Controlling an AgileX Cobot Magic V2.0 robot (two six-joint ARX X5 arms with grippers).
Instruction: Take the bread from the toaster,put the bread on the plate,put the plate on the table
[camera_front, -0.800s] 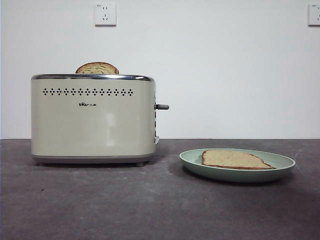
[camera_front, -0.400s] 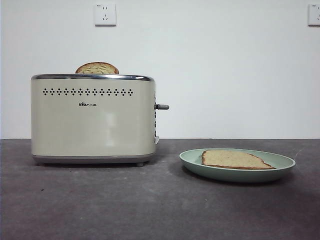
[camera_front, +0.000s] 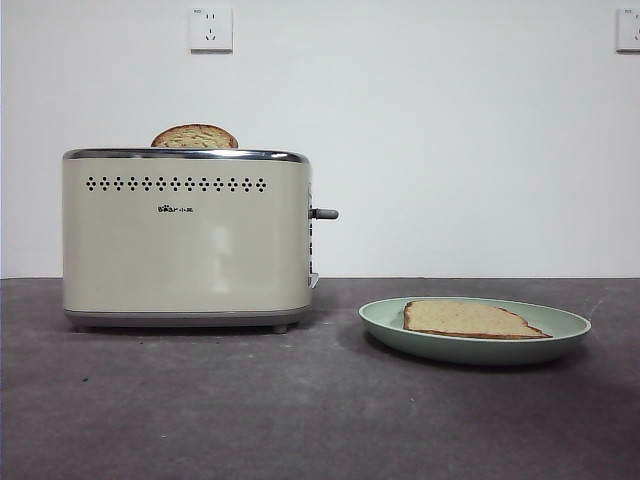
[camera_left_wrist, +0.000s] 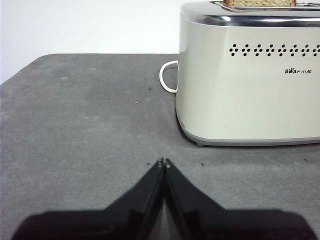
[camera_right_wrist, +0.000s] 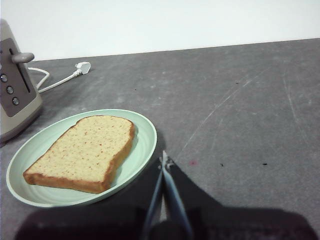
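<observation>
The bread (camera_front: 468, 319) lies flat on the mint-green plate (camera_front: 380, 316), which rests on the table (camera_front: 300, 400) to the right of the toaster (camera_front: 185, 240). In the right wrist view the bread (camera_right_wrist: 85, 150) and plate (camera_right_wrist: 145, 131) lie just beside my right gripper (camera_right_wrist: 164, 157), which is shut and empty. My left gripper (camera_left_wrist: 163, 161) is shut and empty, low over the table short of the toaster (camera_left_wrist: 250, 80). A second dome-topped slice (camera_front: 194, 137) sticks up from the toaster slot. Neither arm shows in the front view.
The toaster's grey lever (camera_front: 325, 213) juts toward the plate. Its white cord and plug (camera_right_wrist: 75, 70) lie on the table behind it. Two wall sockets (camera_front: 210, 28) sit on the white wall.
</observation>
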